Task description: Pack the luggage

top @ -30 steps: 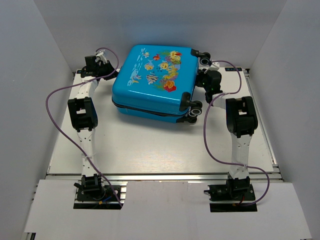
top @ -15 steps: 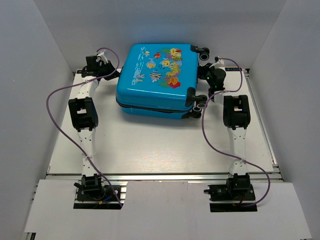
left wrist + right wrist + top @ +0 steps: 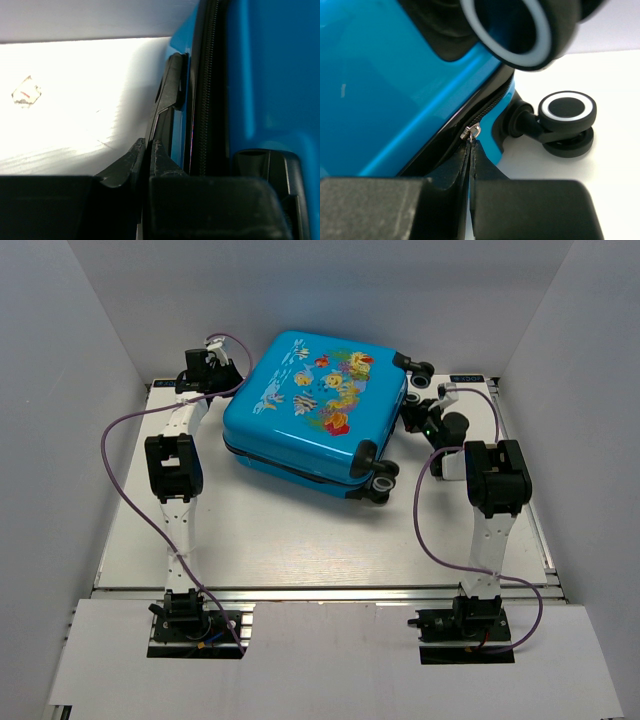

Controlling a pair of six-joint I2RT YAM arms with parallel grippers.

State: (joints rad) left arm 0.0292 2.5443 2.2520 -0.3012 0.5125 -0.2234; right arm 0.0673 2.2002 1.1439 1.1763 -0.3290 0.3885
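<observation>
Closed luggage [image 3: 310, 415], lid up, at 12 o'clock on table [image 3: 300, 540]. At its 9 o'clock edge, left gripper [image 3: 149, 145] clenched on black strip [image 3: 167, 95], possibly a handle. At 3 o'clock, right gripper [image 3: 470, 145] pinching zip pull [image 3: 472, 132].

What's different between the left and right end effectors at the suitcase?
The left end effector is at the luggage's wheel-less end, fingers seemingly pinching a black strip on its side; the right end effector is at the wheeled end, fully shut, tips at a small metal zipper pull. Both sit beside the black zipper.
</observation>
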